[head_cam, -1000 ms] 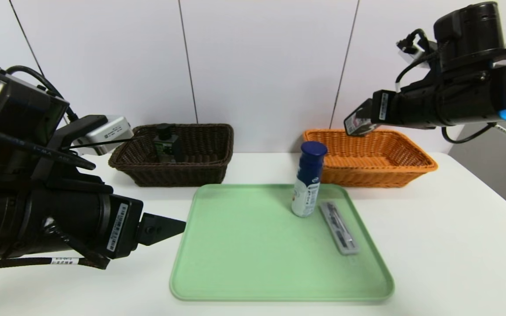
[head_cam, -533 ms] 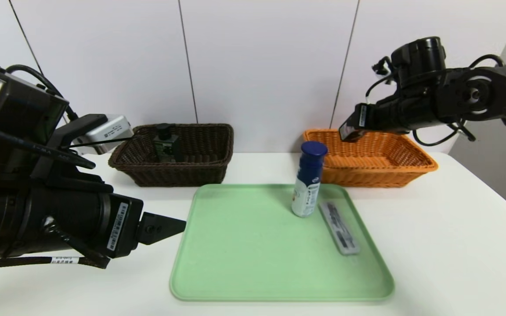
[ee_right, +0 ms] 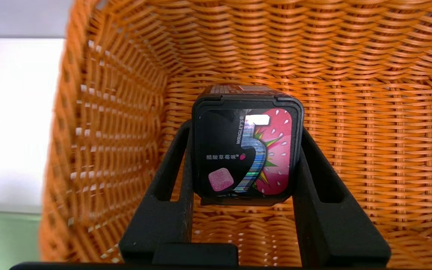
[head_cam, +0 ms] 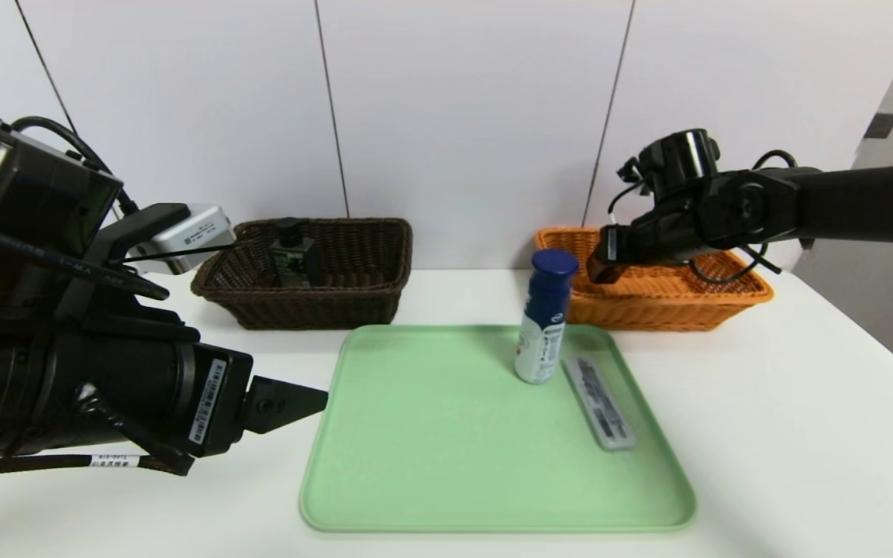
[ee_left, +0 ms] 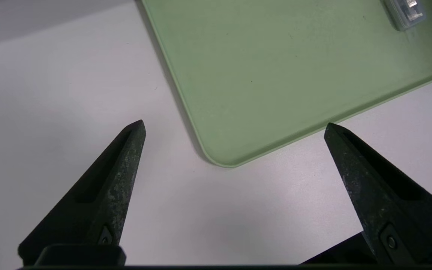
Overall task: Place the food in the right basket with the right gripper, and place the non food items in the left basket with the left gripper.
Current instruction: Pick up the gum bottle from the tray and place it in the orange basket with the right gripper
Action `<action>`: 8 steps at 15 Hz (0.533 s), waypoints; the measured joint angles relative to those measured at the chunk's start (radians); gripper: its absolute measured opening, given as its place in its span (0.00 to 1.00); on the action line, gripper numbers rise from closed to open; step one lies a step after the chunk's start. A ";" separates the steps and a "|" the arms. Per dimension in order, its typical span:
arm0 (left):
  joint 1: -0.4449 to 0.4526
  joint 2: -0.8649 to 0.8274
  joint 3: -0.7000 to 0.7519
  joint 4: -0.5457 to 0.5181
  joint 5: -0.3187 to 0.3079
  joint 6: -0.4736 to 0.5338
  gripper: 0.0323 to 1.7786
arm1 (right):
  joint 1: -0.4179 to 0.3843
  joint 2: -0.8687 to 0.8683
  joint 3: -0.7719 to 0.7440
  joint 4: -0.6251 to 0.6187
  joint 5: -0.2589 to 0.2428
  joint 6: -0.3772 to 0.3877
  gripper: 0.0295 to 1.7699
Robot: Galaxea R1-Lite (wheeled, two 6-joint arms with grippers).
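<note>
Fingers (ee_right: 171, 176) of the right gripper (head_cam: 600, 267) reach over the orange basket (head_cam: 725, 298) in the head view; the white bottle (head_cam: 543, 318) and grey case (head_cam: 600, 403) sit on the green tray (head_cam: 415, 465), a black bottle (head_cam: 291, 256) apparently inside the brown basket (head_cam: 373, 302). Left wrist view: left gripper (ee_left: 234, 125) splayed wide, empty, above the desk (ee_left: 51, 93). Right wrist view: fingers clamp the dark gum box (ee_right: 248, 150) over the weave.
</note>
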 joint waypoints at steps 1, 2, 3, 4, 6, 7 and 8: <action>0.000 0.001 0.000 0.000 0.000 0.000 0.95 | 0.000 0.011 -0.004 0.001 -0.002 -0.008 0.40; 0.000 0.001 0.000 0.000 0.000 0.000 0.95 | 0.000 0.021 -0.008 0.006 -0.003 -0.011 0.40; 0.000 0.002 0.000 0.000 0.000 0.000 0.95 | 0.000 0.029 -0.014 0.014 -0.001 -0.011 0.40; 0.000 0.002 -0.001 0.000 0.000 0.000 0.95 | 0.000 0.034 -0.017 0.014 -0.001 -0.011 0.46; 0.000 0.002 -0.002 0.000 0.000 0.000 0.95 | 0.000 0.036 -0.022 0.014 -0.001 -0.011 0.58; 0.000 0.002 -0.003 0.000 0.000 0.000 0.95 | 0.000 0.035 -0.025 0.018 -0.001 -0.011 0.62; 0.000 0.002 -0.004 0.000 0.000 0.000 0.95 | 0.000 0.030 -0.030 0.030 0.000 -0.011 0.67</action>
